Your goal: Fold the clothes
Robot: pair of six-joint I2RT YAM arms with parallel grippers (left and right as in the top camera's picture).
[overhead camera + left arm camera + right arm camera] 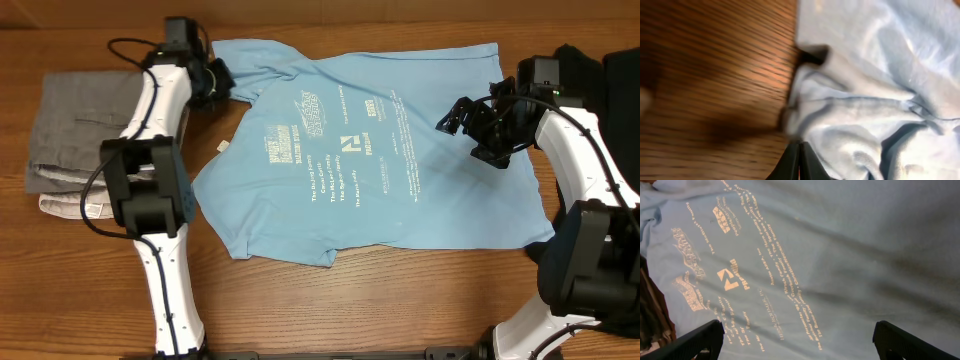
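The clothes (370,150) are a light blue T-shirt spread flat on the wooden table, white logos and text facing up. My left gripper (218,82) is at the shirt's far-left sleeve. In the left wrist view its black jaws (801,150) are pressed together at the edge of bunched blue fabric (855,115), which looks pinched at the tips. Over the shirt's right part hovers my right gripper (472,125). Its fingers (700,340) stand wide apart in the right wrist view, with only printed cloth (805,270) below them.
A folded grey garment (70,130) lies at the left edge, with a whitish cloth (70,205) in front of it. A dark object (600,70) sits at the far right behind the right arm. Bare wood (400,300) runs along the front.
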